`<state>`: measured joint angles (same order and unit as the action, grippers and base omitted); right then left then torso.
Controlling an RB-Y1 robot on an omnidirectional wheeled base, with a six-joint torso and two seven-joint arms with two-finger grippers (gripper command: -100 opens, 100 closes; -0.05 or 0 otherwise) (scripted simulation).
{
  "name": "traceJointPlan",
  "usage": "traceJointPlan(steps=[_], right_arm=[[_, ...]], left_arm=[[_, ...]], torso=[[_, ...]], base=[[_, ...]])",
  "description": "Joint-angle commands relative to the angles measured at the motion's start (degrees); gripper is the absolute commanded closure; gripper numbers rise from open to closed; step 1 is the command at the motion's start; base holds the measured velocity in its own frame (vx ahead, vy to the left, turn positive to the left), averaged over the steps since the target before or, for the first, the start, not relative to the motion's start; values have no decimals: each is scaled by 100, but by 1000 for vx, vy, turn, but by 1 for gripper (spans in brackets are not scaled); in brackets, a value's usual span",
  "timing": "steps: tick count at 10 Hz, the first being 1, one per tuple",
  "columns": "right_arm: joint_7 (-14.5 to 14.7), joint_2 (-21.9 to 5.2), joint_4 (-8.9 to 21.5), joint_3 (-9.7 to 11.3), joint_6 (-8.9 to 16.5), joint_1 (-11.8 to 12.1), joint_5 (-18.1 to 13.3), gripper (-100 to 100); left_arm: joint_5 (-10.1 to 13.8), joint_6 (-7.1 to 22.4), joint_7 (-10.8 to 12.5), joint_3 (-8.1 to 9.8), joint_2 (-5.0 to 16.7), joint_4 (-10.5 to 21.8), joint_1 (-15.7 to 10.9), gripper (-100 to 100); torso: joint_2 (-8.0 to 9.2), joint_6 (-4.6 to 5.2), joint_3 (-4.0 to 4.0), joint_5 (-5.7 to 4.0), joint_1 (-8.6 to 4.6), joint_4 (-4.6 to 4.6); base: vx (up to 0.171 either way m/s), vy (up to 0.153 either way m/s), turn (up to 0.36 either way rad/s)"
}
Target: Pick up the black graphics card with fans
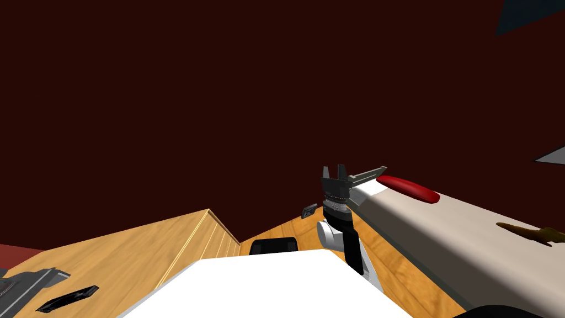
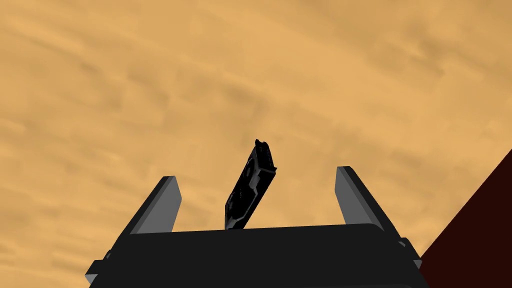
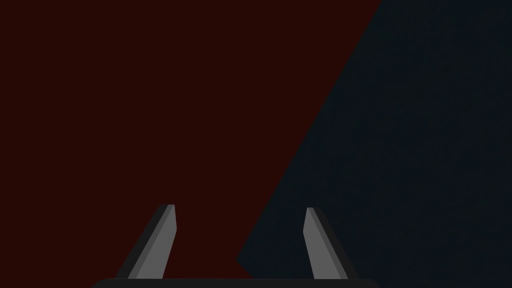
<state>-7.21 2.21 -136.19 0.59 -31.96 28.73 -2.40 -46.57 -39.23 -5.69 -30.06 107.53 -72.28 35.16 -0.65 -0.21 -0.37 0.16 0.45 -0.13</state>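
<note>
The black graphics card (image 2: 250, 190) lies on a wooden surface (image 2: 150, 90), seen edge-on and slanted. It sits between the fingers of my left gripper (image 2: 256, 172) but farther off, not touching them. That gripper is open. In the head view a black flat card-like thing (image 1: 67, 298) lies on the wooden top (image 1: 127, 248) at the lower left. My right gripper (image 1: 334, 170) is raised in front of the dark red wall, open (image 3: 239, 208) and holding nothing.
My left gripper (image 1: 22, 282) sits beside the black thing at the lower left. A small dark slab (image 1: 310, 210) lies by the wall. To the right, a long beige top (image 1: 452, 232) carries a red oblong (image 1: 409, 189) and a brown object (image 1: 532, 233).
</note>
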Motion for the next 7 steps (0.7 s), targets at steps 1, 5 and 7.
traceJointPlan(steps=[1, 5, 7], right_arm=[[0, 0, 0, 0, 0, 0, 0, 0], [0, 0, 0, 0, 0, -1, 0, 0], [0, 1, 0, 1, 0, -1, 0, 0]], left_arm=[[-185, -25, -69, -74, 46, -119, 22, -100], [-368, 7, -144, -175, 123, -330, 90, 0], [-431, 150, -192, -216, -92, -236, 120, -100]], torso=[[0, 0, 0, 0, 0, 0], [14, 1, 8, -1, -7, 3], [32, 1, 18, -3, -18, 7]], base=[[82, 38, 11], [49, 29, 15], [-4, -6, -58]])
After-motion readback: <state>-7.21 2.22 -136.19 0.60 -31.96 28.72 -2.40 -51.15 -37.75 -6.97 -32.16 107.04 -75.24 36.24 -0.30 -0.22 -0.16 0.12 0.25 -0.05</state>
